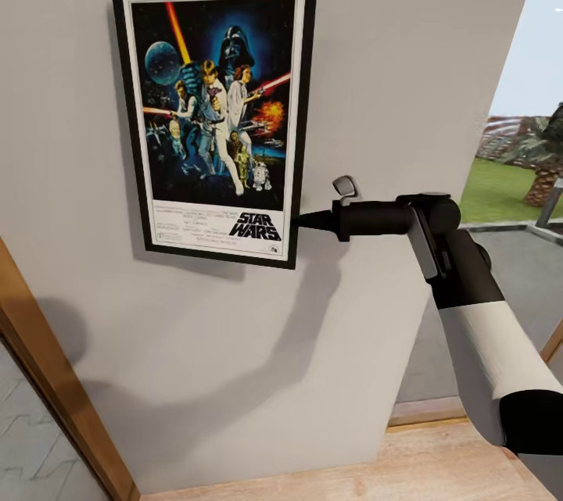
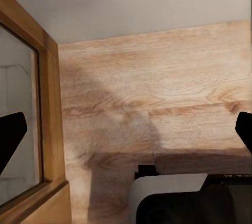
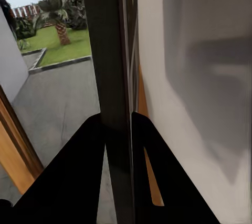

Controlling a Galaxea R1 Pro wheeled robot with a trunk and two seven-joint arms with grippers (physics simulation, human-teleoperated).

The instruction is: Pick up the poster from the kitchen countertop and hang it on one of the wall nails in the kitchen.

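Poster [image 1: 215,116] titled "STAR WARS", edge between right hand [image 1: 301,220] fingers.

right arm extended level, its gripper [image 1: 301,220] clamped on the poster [image 1: 215,114] edge; left gripper [image 2: 126,135] fingers spread wide.

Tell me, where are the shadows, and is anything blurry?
Head view: the right arm and poster cast soft grey shadows on the wall. Right wrist view: the poster's edge looks smeared up close. Left wrist view: a dark shadow lies across the wooden floor.
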